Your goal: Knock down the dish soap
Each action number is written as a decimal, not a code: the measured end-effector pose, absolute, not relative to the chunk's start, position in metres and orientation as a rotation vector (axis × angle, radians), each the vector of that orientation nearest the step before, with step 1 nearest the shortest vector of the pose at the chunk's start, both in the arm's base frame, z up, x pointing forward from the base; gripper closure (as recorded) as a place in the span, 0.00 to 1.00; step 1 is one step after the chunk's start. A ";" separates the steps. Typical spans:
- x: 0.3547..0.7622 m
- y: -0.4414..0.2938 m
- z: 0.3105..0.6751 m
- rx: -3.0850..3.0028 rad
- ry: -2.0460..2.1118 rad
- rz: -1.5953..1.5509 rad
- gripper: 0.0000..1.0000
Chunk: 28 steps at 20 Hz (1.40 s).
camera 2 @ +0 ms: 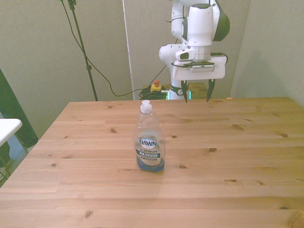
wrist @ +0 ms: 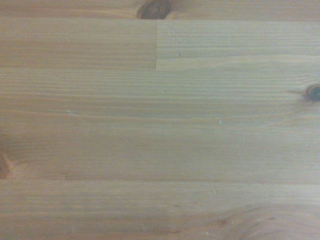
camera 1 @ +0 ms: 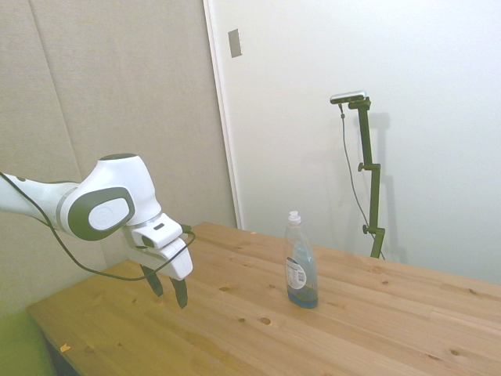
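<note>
The dish soap (camera 1: 300,265) (camera 2: 149,140) stands upright on the wooden table (camera 1: 258,345) (camera 2: 228,156), a slim clear bottle with blue liquid at its base, a white cap and a pale label. My gripper (camera 1: 168,287) (camera 2: 197,95) hangs open above the table's far side, well apart from the bottle, its two dark fingers (camera 2: 185,93) pointing down with nothing between them. In the front view the bottle is nearer the camera and toward the front view's left of the gripper. The wrist view holds only bare wood planks (wrist: 160,130) with knots.
A white flat surface (camera 2: 7,127) pokes in at the front view's left edge, beside the table. Behind the table a red button box (camera 2: 155,86) and cables lie on a wooden stand. Grey panels and a white wall stand behind the table.
</note>
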<state>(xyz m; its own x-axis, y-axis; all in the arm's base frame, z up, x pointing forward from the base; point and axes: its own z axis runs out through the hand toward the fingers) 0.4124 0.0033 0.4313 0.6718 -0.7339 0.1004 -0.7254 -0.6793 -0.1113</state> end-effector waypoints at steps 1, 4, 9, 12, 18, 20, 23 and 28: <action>0.413 0.003 0.431 -2.816 1.230 -0.210 0.00; 0.416 0.003 0.435 -2.812 1.238 -0.233 1.00; 0.447 -0.029 0.458 -2.762 1.366 -0.409 1.00; 0.469 -0.058 0.463 -2.726 1.457 -0.492 1.00; 0.504 -0.103 0.464 -2.642 1.574 -0.592 1.00; 0.513 -0.113 0.462 -2.616 1.604 -0.616 1.00; 0.528 -0.124 0.456 -2.593 1.643 -0.649 1.00; 0.549 -0.140 0.450 -2.557 1.700 -0.681 1.00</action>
